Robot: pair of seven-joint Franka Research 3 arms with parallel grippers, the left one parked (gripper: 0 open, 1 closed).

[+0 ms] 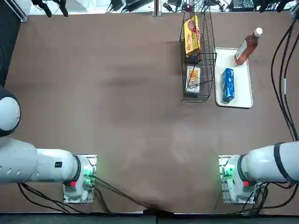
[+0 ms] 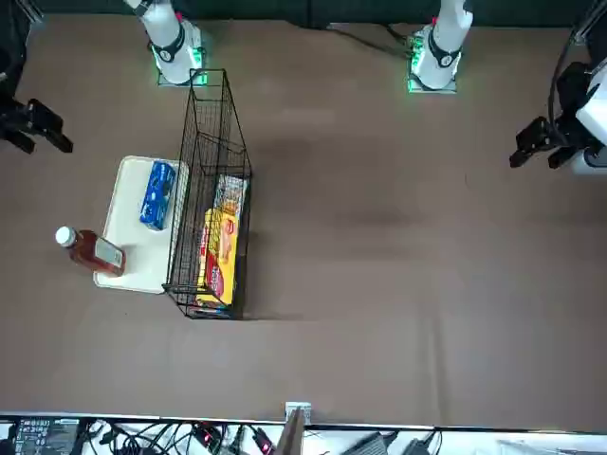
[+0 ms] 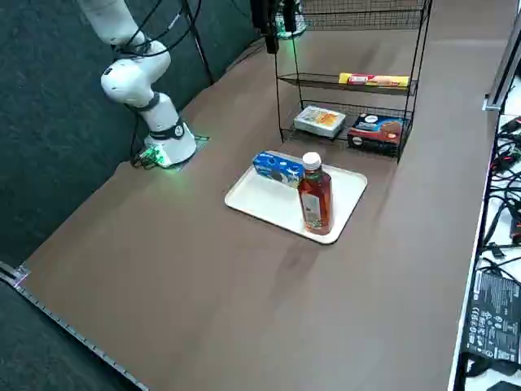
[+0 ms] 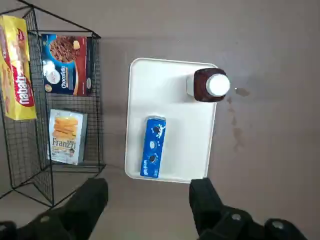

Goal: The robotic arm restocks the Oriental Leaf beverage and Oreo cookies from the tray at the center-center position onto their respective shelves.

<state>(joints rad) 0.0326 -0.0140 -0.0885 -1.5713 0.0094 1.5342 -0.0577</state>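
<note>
room over tray [image 4: 187, 145], rack [image 4: 95, 125] beside, right tool [image 4: 150, 192] above

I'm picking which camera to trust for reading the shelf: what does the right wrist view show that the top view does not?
Only the right wrist view shows wet spots beside the tray. Only the top view shows the arms' white bases. Both show the bottle, Oreo packet and rack.
</note>
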